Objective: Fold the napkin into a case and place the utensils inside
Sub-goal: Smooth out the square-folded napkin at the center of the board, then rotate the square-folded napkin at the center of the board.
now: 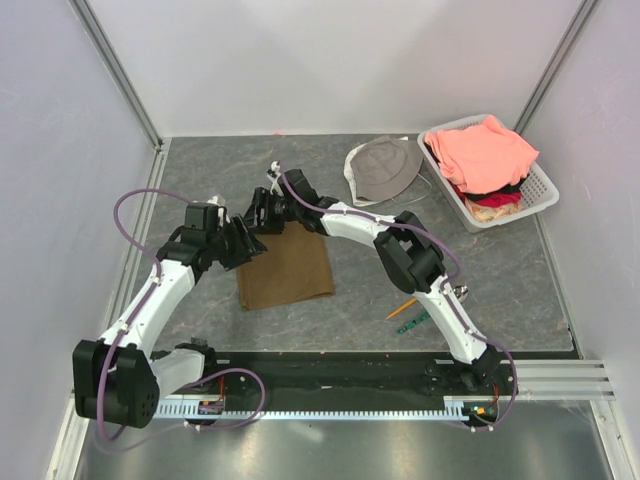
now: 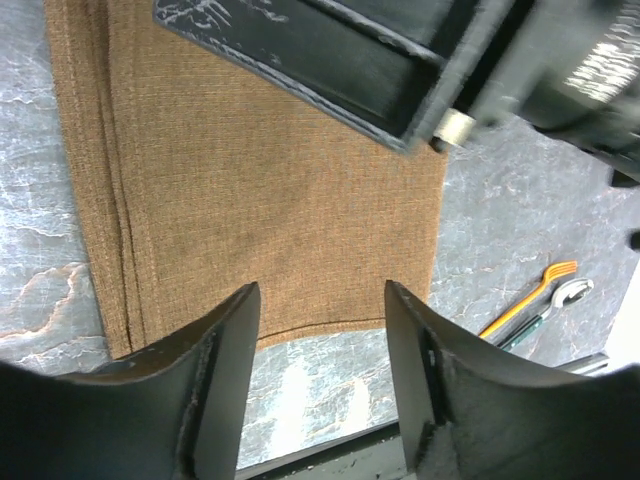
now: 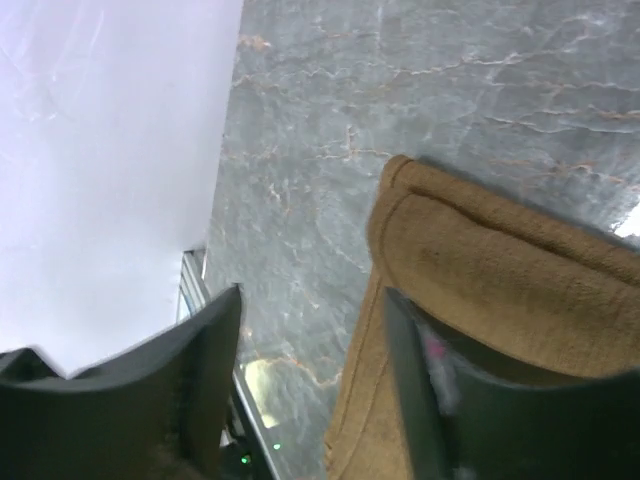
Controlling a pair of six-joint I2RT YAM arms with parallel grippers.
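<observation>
The brown napkin (image 1: 285, 268) lies folded into a flat rectangle on the grey table, left of centre. My left gripper (image 1: 243, 245) is open at its far left edge; in the left wrist view its fingers (image 2: 320, 290) straddle the napkin's (image 2: 260, 190) near hem from above. My right gripper (image 1: 258, 215) is open at the far left corner. In the right wrist view (image 3: 312, 295) a rolled fold of napkin (image 3: 480, 260) lies behind its right finger. The orange fork (image 1: 402, 308) and the green-handled utensil (image 1: 413, 322) lie side by side to the right, apart from the cloth; both also show in the left wrist view (image 2: 525, 305), (image 2: 560, 300).
A grey bucket hat (image 1: 382, 168) lies at the back. A white basket (image 1: 545, 185) with salmon-pink clothes (image 1: 485, 150) stands at the back right. White walls close the left, back and right. A black rail (image 1: 330, 370) runs along the near edge.
</observation>
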